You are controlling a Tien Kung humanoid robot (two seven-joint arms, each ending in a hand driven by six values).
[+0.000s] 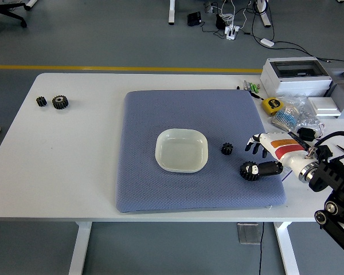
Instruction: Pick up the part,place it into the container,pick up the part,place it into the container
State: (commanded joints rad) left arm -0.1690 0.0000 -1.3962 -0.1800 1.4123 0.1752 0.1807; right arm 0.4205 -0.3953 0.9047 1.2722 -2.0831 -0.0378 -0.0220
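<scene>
Fingers of my right hand (264,159) lie spread, gripping nothing; the thumb touches the larger gear (249,171) on the mat (160,114), right of the empty container (182,150). Closing off-centre could roll it away.

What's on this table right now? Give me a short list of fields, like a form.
surface: white table with blue-grey mat
container: empty white dish, mid-mat
gears on mat: small one; larger one at right hand
gears off mat: two, far left
right hand: thumb beside the larger gear, fingers spread
left hand: out of view
</scene>
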